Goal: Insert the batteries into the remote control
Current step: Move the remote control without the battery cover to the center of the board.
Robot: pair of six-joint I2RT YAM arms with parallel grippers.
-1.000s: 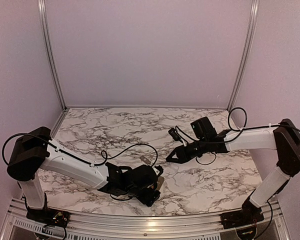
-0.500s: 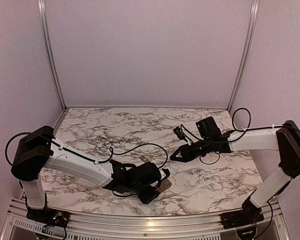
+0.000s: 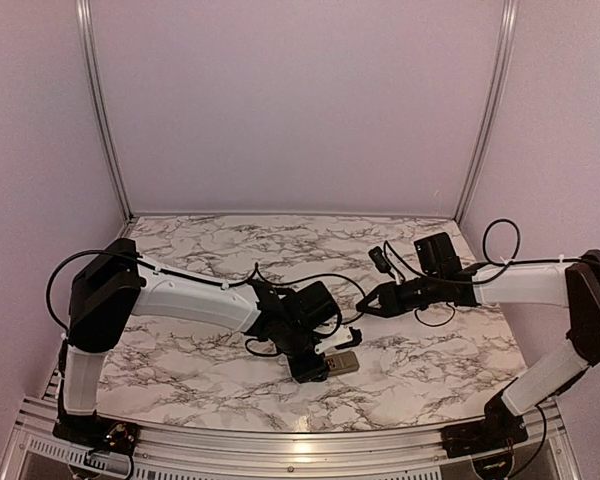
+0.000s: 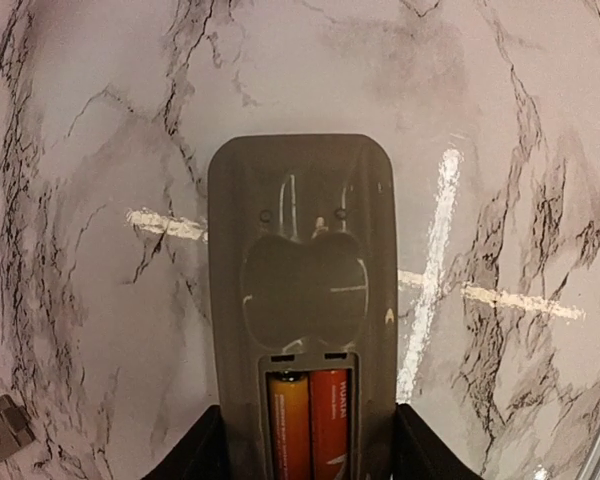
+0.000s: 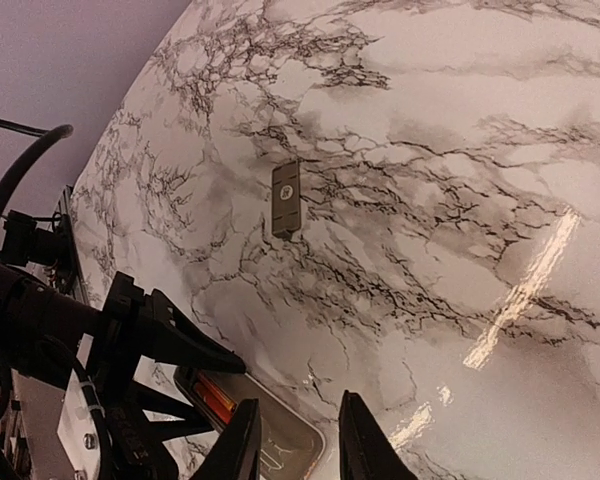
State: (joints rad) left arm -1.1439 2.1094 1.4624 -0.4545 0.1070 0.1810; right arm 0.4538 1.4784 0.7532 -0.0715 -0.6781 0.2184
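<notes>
Two arms lean in toward the middle in the top view. The left gripper point(image 3: 318, 360) is clamped on one end of the remote control point(image 3: 342, 363), the rest of which sticks out ahead of its fingertips. That hold likely steadies the body for work on its back. The right gripper point(image 3: 365, 306) hovers beyond the left gripper and a little apart from it, probably waiting its turn. The surface point(image 3: 230, 250) is white marble pattern with dark veins. Plain lilac walls point(image 3: 300, 100) close it in, with aluminium posts point(image 3: 98, 110) at the back corners.

From the left wrist, the remote control lies back-up straight ahead of the gripper. The black fingers point(image 4: 195, 450) press against its two long edges. Both batteries point(image 4: 310, 420) sit side by side in the open recess between the fingers, so the loading looks done and only closing is left. A small grey cover plate point(image 4: 0, 428) lies on the surface off to the gripper's left. Bright streaks of light glare on the glossy top. I cannot tell whether the remote control rests on the surface or is raised just off it.

From the right wrist, the right gripper's fingers stand partly apart with nothing between them. The remote control's open end, one orange battery showing, is off to their left, between the left gripper's fingers. The cover plate lies well ahead on bare marble.
</notes>
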